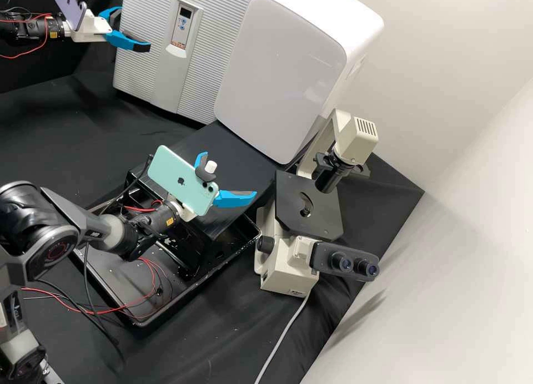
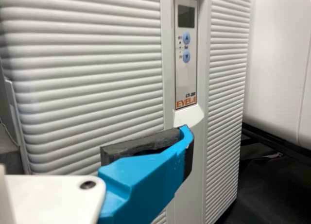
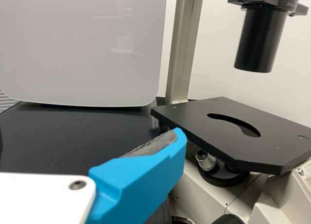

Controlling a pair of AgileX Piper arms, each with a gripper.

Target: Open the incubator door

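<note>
Work with the left claw (image 1: 135, 29), upper left of the high view: spread, with nothing pinched, close before the ribbed incubator door (image 1: 214, 56), seemingly shut. Contact: impossible to confirm. Opening side: cannot tell. Find the free edge first, hook one blue finger (image 2: 146, 180) squarely behind, then draw outward slowly along an arc, sparing the blue buttons (image 2: 186, 38) and not dragging the incubator (image 1: 166, 98) itself.

In the high view, near the middle: right claw (image 1: 229, 174), also spread and empty, best kept out of any door swing; farther off, the whole incubator front, upper left to upper centre. In the right wrist view, right side: microscope stage (image 3: 228, 131) at a low slant, with a silver objective (image 3: 205, 160) underneath; beyond, upper left, the white cabinet (image 3: 82, 49). In the left wrist view, centre: close detail of a pale lip (image 2: 188, 116), perhaps a grip, beneath the dark display (image 2: 186, 16).
</note>
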